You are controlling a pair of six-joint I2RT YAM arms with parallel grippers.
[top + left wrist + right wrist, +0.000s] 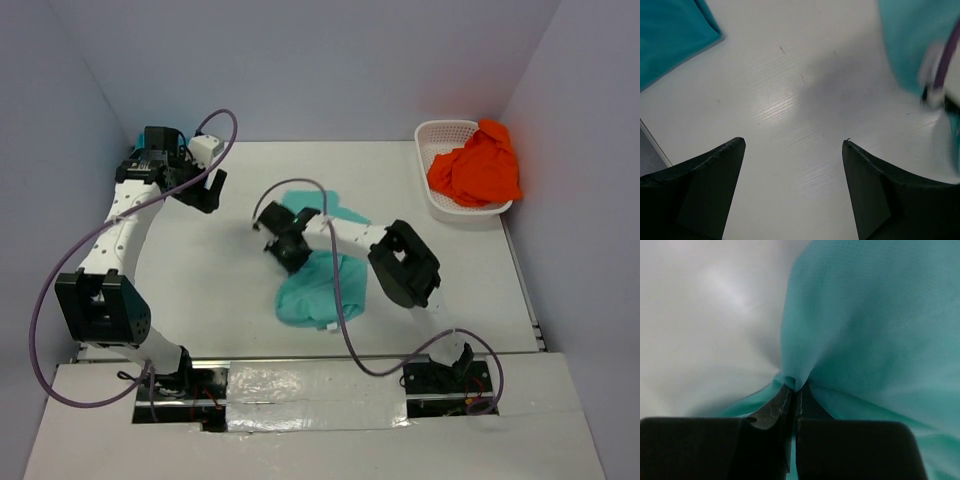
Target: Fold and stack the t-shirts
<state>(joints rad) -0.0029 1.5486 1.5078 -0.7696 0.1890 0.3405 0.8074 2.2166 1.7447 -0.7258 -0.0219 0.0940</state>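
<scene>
Right gripper [285,250]: fingers pressed together, pinching a fold of the teal t-shirt [320,290]. The right wrist view confirms it, with fabric [865,330] bunched into the closed tips [794,394] and bare bench [705,315] to the left.

The teal shirt lies crumpled mid-bench [220,300], partly under the right arm. One edge is pulled up at the pinch point.

Left gripper [210,192]: fingers [705,180] spread wide, holding nothing, above bare bench [790,90] at far left, well apart from the shirt. Its wrist view shows teal cloth [670,35] only in the top corners.

White basket [445,210] is in the far right corner, with orange t-shirts [478,170] heaped in it, unfolded and spilling over the rim. Can't tell how many.
</scene>
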